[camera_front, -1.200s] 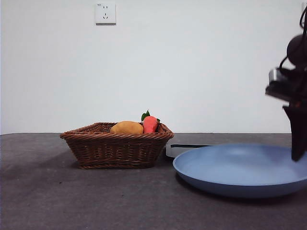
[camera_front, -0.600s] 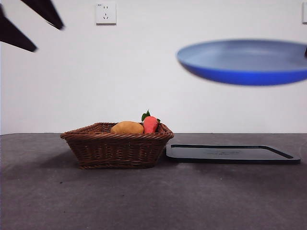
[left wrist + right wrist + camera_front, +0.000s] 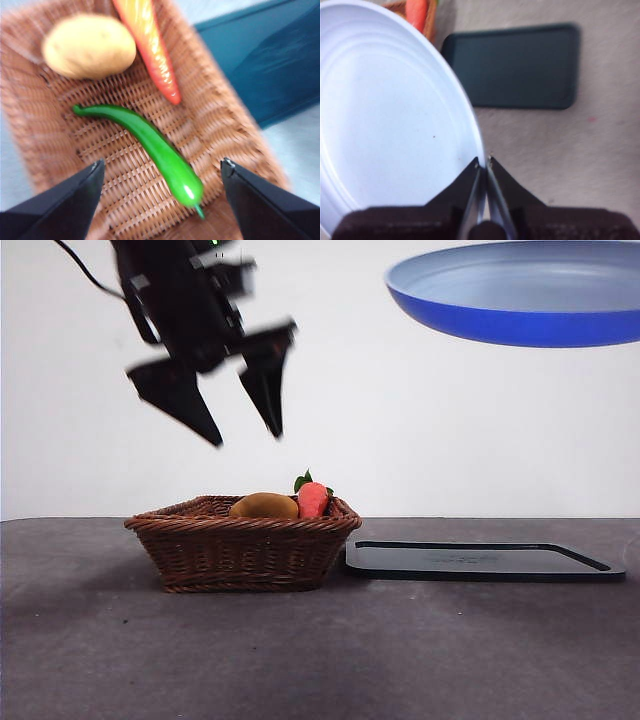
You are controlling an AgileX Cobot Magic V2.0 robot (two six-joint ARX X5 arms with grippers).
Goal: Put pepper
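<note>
The pepper (image 3: 150, 145) is long, glossy and green and lies in the wicker basket (image 3: 220, 130); in the front view the basket (image 3: 243, 545) wall hides it. My left gripper (image 3: 243, 432) hangs open above the basket, and in the left wrist view (image 3: 162, 170) its jaws stand either side of the pepper, apart from it. My right gripper (image 3: 483, 162) is shut on the rim of the blue plate (image 3: 390, 120) and holds the plate (image 3: 520, 295) high at the upper right.
A yellow-orange lump (image 3: 90, 46) and a red-orange vegetable (image 3: 150, 45) share the basket; both show over its rim (image 3: 265, 506) (image 3: 313, 499). A dark flat tray (image 3: 480, 560) lies on the table right of the basket, below the lifted plate (image 3: 520, 65).
The plate was lifted off the table and has risen further. The left gripper has come down from the top left corner to above the basket.
</note>
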